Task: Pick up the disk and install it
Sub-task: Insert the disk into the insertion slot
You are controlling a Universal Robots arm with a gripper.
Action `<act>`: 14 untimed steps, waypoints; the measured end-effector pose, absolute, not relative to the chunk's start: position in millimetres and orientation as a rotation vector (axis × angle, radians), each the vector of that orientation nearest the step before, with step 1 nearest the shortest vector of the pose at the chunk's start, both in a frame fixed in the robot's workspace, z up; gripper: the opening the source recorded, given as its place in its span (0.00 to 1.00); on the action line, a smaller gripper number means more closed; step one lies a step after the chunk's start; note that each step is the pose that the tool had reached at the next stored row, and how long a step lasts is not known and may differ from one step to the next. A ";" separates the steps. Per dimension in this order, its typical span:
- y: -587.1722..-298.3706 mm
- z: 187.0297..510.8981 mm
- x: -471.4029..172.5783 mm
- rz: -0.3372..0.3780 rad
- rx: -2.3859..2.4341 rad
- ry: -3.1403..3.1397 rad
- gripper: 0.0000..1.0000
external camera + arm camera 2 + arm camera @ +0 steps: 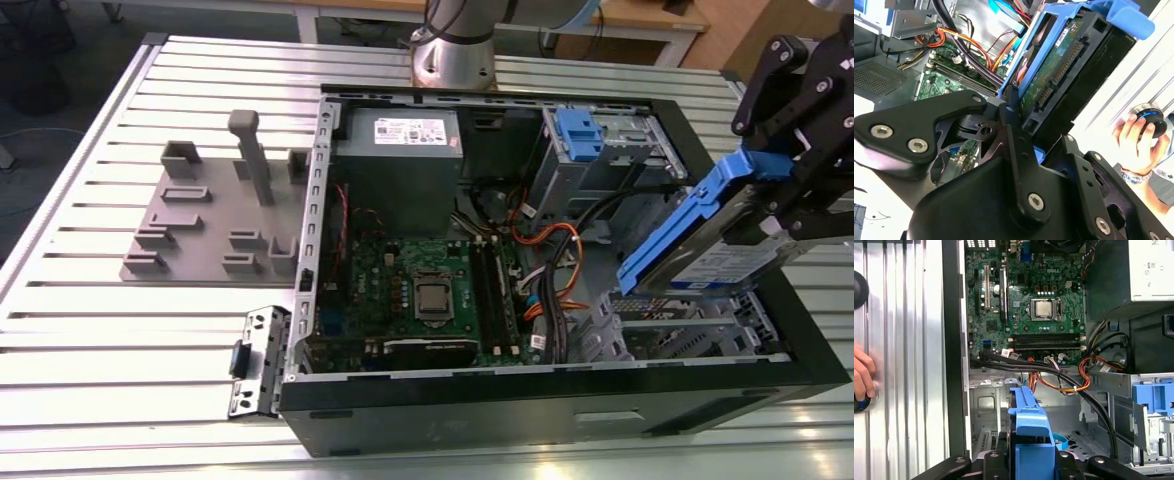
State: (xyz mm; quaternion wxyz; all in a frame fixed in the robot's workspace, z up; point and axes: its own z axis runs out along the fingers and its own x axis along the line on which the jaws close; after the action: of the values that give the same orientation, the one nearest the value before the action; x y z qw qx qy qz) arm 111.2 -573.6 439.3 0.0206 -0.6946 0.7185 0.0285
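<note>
Slotted metal table (107,330) carries open computer case (534,420). Inside, you see grey power supply (400,165) and green motherboard (427,290). Your gripper (781,175) hangs above case end at exterior view's right, clamped on the disk (701,255). Disk tilted, blue bracket edge uppermost, lower end down near metal cage inside case; contact there unclear. Person's hand (1134,137) outside case, fingers on small round device (1147,114).

Your slatted metal table (107,350) carries the open computer case (534,410) beneath the gripper (794,175). Across the case from the gripper, a grey fixture plate (187,250) lies, with a small metal bracket (260,360) just beside the case.
</note>
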 end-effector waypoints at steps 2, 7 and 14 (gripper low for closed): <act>-573.6 439.2 111.2 0.088 -2.154 2.228 0.36; -574.1 436.3 111.2 0.088 -2.154 2.228 0.36; -576.1 429.6 111.2 0.088 -2.155 2.227 0.36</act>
State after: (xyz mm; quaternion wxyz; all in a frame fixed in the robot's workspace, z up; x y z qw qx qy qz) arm 111.2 -576.1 429.6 0.0204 -0.6950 0.7182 0.0285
